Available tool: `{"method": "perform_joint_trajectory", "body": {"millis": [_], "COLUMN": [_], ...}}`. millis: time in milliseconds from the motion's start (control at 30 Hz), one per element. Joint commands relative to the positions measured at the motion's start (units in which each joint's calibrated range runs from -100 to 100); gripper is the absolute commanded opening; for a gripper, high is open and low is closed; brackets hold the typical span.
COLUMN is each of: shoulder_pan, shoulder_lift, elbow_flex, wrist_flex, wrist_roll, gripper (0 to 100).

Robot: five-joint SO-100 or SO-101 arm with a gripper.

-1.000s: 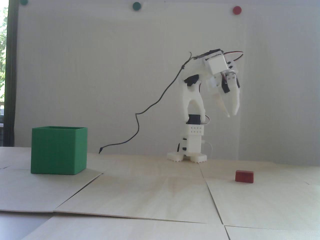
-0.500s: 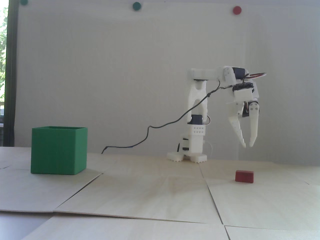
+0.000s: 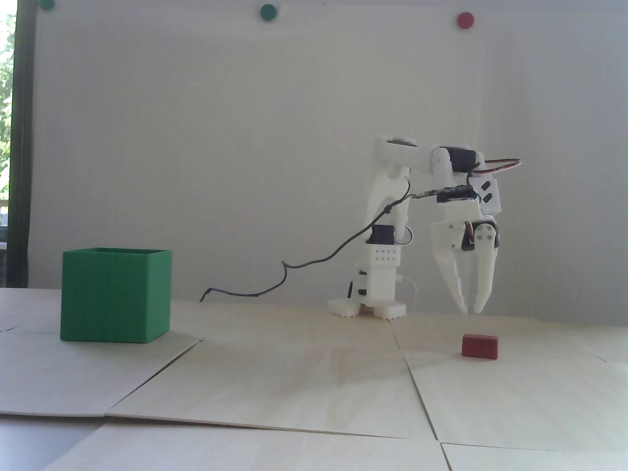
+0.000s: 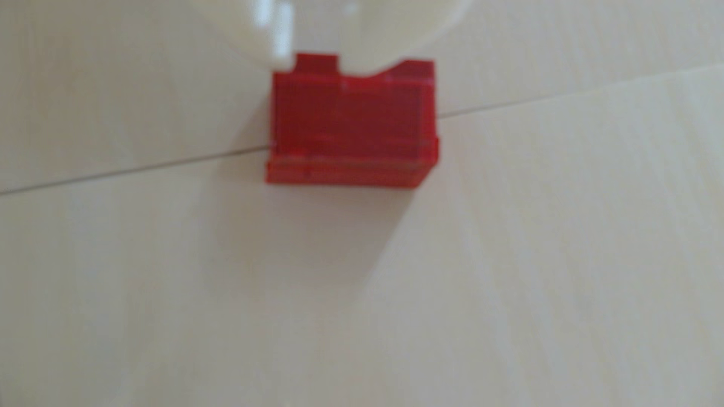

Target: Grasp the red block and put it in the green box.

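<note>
My end effector (image 3: 470,309) hangs empty, tips nearly together, just above the red block (image 3: 480,346); the green box (image 3: 115,294) sits far off.

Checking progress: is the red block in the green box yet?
Not yet. The red block lies on the table, far right of the green box, under the claw.

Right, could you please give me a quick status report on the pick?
Tool above red block, tips nearly together, holding nothing. Block on table, untouched. Green box far left in fixed view. Nothing in the way.
</note>
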Motion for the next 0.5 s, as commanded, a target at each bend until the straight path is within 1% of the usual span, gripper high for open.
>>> {"method": "perform_joint_trajectory", "body": {"millis": [0, 33, 200, 267, 467], "shoulder_pan": [0.41, 0.41, 1.93, 1.93, 2.01], "shoulder_lift": [-0.47, -0.23, -0.15, -0.07, 0.01], "elbow_flex": [-4.97, -4.97, -4.79, -4.52, -4.26], "wrist_flex": [-1.58, -1.58, -0.91, -0.82, -0.82], "wrist_roll": [-0.30, -0.30, -0.30, -0.25, -0.25], "gripper": [3, 5, 23, 27, 28]}}
